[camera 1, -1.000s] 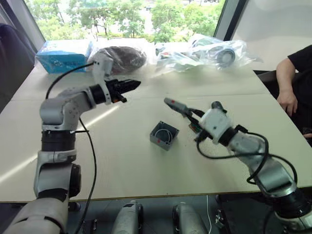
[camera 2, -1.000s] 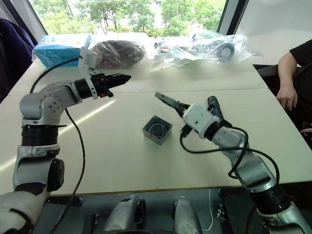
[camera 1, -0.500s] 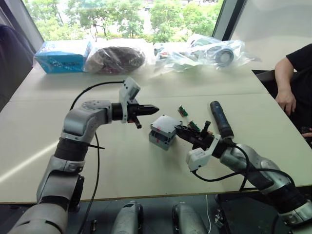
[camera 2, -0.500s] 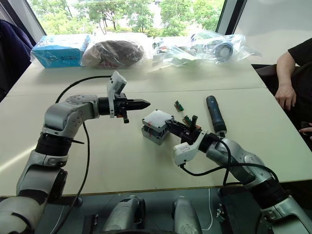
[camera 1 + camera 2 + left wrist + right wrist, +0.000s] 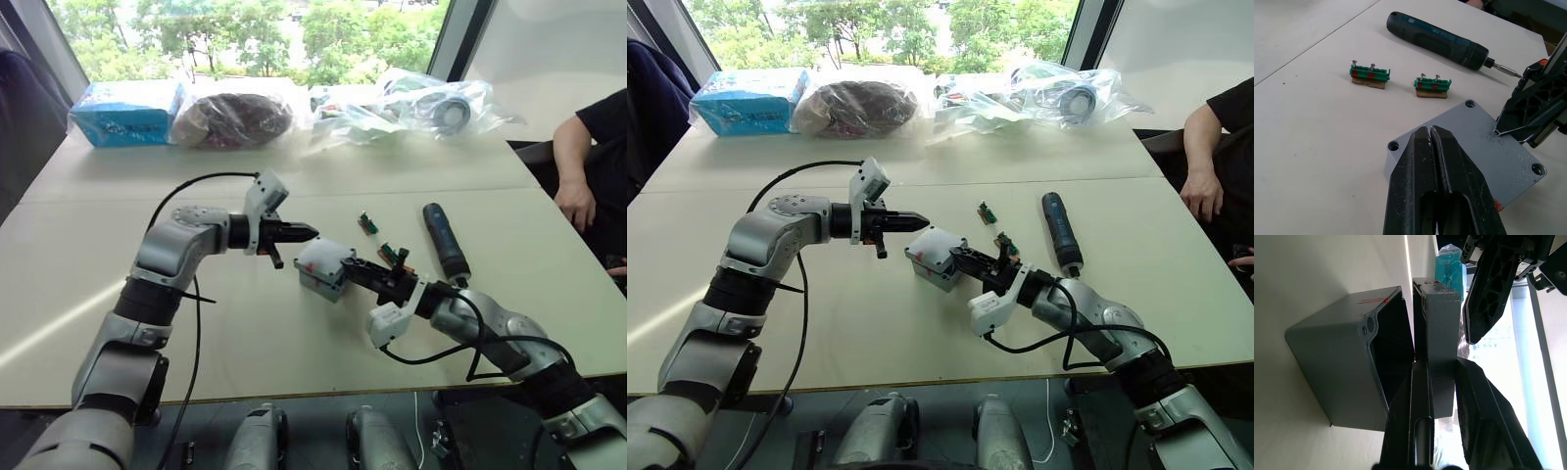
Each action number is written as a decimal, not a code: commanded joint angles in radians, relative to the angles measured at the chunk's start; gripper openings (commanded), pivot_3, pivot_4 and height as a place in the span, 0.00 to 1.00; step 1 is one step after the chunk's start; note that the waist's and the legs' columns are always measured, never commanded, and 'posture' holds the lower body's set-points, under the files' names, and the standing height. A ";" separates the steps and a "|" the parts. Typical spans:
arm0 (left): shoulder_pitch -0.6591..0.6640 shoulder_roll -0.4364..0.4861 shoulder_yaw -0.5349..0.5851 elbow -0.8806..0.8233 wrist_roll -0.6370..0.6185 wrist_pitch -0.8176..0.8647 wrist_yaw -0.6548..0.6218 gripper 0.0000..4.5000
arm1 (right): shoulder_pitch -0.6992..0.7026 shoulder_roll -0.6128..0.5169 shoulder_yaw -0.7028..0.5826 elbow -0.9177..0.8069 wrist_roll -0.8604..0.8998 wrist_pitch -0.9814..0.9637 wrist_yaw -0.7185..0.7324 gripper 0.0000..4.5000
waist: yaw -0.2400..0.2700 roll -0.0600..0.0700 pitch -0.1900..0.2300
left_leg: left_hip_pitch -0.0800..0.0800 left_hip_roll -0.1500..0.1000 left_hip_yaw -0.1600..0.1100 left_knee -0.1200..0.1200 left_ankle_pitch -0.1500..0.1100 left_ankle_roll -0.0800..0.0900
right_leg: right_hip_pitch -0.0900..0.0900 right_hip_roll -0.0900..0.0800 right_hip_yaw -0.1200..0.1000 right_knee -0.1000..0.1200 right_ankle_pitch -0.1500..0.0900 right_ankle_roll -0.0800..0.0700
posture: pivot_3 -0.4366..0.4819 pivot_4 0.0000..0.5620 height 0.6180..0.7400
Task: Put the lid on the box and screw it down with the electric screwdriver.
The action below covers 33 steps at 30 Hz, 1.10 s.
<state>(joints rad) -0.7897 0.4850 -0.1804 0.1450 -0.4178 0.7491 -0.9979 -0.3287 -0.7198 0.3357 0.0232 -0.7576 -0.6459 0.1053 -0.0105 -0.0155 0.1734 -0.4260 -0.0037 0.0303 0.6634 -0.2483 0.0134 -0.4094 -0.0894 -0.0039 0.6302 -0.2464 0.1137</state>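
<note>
Right wrist view: right tool [image 5: 1436, 377] grips the grey lid [image 5: 1436, 320] just above the box [image 5: 1347, 377]; left tool [image 5: 1431, 139] closed.

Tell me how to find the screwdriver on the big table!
Look at the pale table and find the grey box in the middle, between the two grippers. Past the two small green parts, toward the person's side, lies the electric screwdriver. It is the only long dark blue pen-shaped thing, with a thin metal tip.
</note>
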 commanded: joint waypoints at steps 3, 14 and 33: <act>-0.010 -0.004 0.015 -0.020 0.002 -0.012 -0.003 0.01 | 0.003 -0.014 -0.039 -0.001 -0.022 -0.037 -0.054 0.02 | 0.000 0.000 0.000 | 0.000 0.000 0.000 0.000 0.000 0.000 | 0.000 0.000 0.000 0.000 0.000 0.000 | 0.48 0.27 1.00; -0.003 -0.016 0.019 -0.040 -0.005 -0.004 0.002 0.01 | 0.014 -0.001 -0.022 0.033 -0.078 -0.031 -0.108 0.02 | 0.000 0.000 0.000 | 0.000 0.000 0.000 0.000 0.000 0.000 | 0.000 0.000 0.000 0.000 0.000 0.000 | 0.48 0.27 1.00; -0.013 -0.025 0.012 -0.027 0.004 -0.009 0.002 0.01 | 0.000 0.028 0.011 0.052 -0.140 -0.022 -0.150 0.02 | -0.001 0.000 0.000 | 0.000 0.000 0.000 0.000 0.000 0.000 | 0.000 0.000 0.000 0.001 0.000 0.000 | 0.48 0.27 1.00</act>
<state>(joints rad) -0.7863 0.4603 -0.1801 0.1352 -0.4184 0.7550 -0.9961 -0.3227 -0.6932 0.3401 0.0832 -0.8903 -0.6625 -0.0438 -0.0111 -0.0154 0.1733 -0.4256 -0.0038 0.0303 0.6639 -0.2482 0.0133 -0.4090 -0.0893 -0.0039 0.6311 -0.2464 0.1138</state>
